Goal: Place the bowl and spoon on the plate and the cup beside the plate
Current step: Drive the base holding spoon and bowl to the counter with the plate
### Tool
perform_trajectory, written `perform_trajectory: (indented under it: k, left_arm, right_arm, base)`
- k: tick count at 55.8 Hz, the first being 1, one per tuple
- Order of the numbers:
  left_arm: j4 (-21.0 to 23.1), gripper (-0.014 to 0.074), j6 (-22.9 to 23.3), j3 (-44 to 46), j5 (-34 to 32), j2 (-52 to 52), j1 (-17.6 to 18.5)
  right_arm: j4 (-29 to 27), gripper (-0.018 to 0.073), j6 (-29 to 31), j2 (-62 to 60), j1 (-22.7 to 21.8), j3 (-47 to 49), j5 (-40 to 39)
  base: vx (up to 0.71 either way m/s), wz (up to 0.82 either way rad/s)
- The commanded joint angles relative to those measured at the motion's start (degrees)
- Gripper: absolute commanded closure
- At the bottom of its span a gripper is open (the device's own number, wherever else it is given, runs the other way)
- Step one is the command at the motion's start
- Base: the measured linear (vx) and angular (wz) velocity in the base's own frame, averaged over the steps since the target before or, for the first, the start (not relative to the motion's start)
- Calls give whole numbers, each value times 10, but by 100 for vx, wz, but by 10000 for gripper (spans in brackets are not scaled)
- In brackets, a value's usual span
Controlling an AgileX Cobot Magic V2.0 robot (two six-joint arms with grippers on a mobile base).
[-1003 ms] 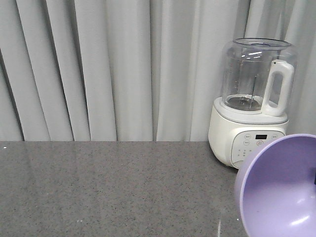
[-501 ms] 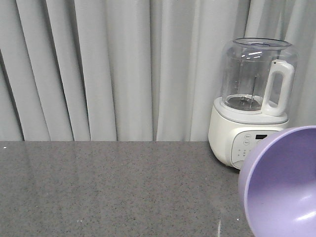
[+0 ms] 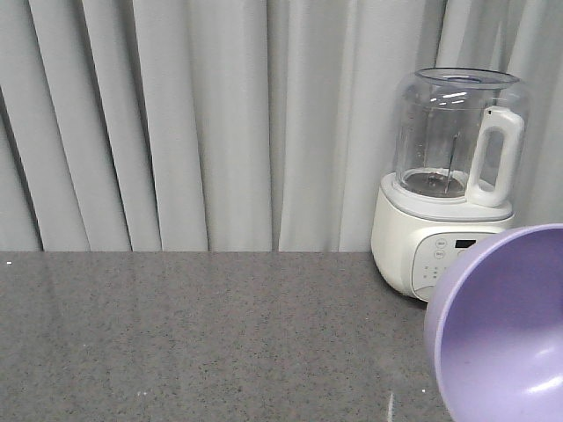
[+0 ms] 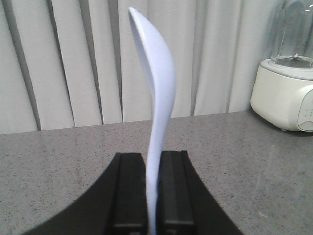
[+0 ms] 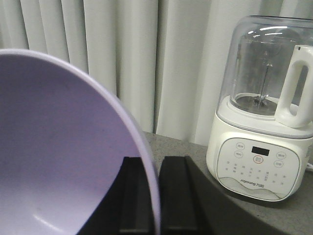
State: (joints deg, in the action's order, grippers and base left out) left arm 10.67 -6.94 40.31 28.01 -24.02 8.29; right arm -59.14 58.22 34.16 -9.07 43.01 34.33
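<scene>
Standing at the grey speckled counter [image 3: 193, 334], the one fixed reference is the white blender [image 3: 449, 185] with its clear jug, set on the counter against the pale pleated curtain [image 3: 176, 123]. The right gripper [image 5: 156, 164] is clamped on the bowl [image 5: 63, 147]: its two black fingers pinch the rim, one pad inside the wall and one outside. The bowl is lavender, held off the counter and tipped on edge, so its open inside faces the cameras. In the front view it sits in front of the blender, low and to the right, and its rim covers the lower right corner of the blender's base; part of the bowl runs out of the picture. In the right wrist view it lies left of the blender and apart from it. The left gripper [image 4: 152, 156] is closed on the spoon [image 4: 159, 112], both fingers pressed against the lower handle. The spoon is pale blue-white and stands upright, seen edge on, with its scoop at the top curving left. It is above the counter, well left of the blender, which shows at the right edge of that view.
</scene>
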Motion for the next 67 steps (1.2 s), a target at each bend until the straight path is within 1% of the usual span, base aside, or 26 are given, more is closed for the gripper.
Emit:
perform_trajectory:
  k: [1, 17, 30, 67]
  left_arm:
    - [9, 600, 0, 14, -41, -5, 4]
    - [9, 600, 0, 14, -41, -5, 4]
    - [9, 600, 0, 14, -41, -5, 4]
    - [9, 600, 0, 14, -41, -5, 4]
  right_arm:
    - [-25, 568, 3, 2, 1, 16, -33]
    - [-25, 568, 3, 2, 1, 16, -33]
    - [-25, 568, 3, 3, 1, 16, -34]
    - [-25, 568, 3, 3, 1, 16, -34]
  base:
    - [0, 0]
    - [-1, -5]
    - [-7, -29]
    - [-15, -58]
